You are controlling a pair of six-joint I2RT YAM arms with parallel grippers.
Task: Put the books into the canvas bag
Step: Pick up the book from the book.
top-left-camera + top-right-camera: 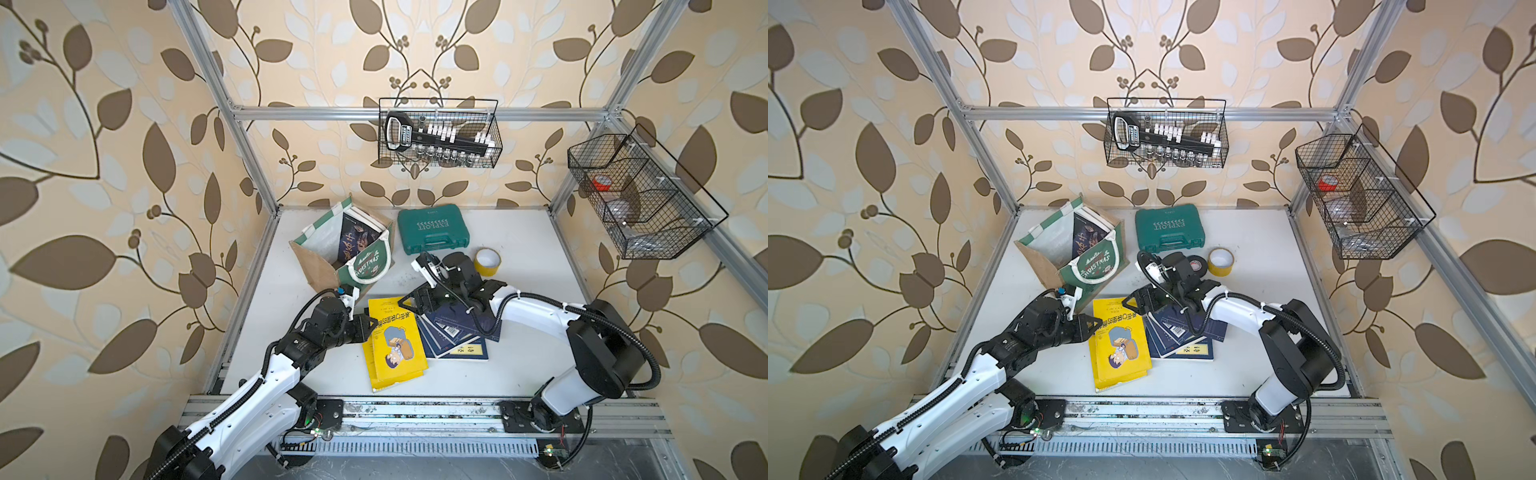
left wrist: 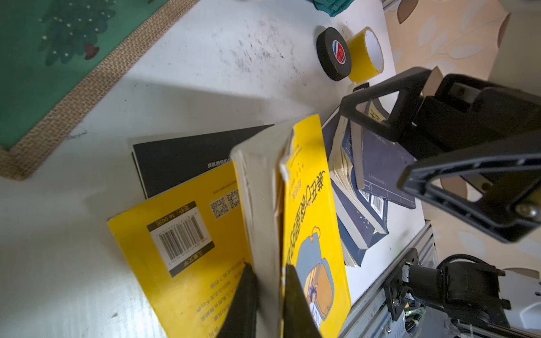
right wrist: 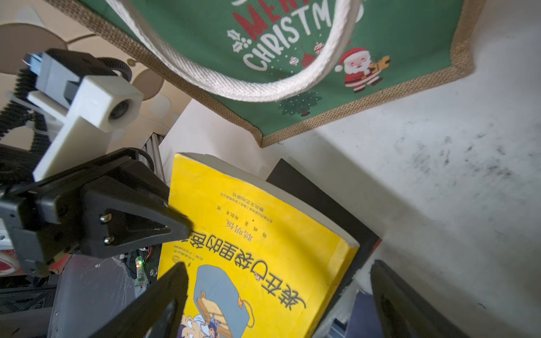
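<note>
As the yellow book (image 1: 395, 345) is pinched at one edge by the left fingers (image 1: 369, 325), the right fingers (image 1: 412, 300) being open over its far corner, it may be dropped before the bag (image 1: 320, 268) beyond them is reached.

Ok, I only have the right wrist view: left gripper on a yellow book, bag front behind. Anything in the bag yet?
Observer: Yes, in both top views dark books stand inside the open bag.
Operator: What's below my right gripper?
Observer: Navy books fanned on the table; the right gripper is open over them.
Operator: Only one yellow book?
Observer: No, the left wrist view shows a second yellow book under the yellow book the left gripper is shut on.
</note>
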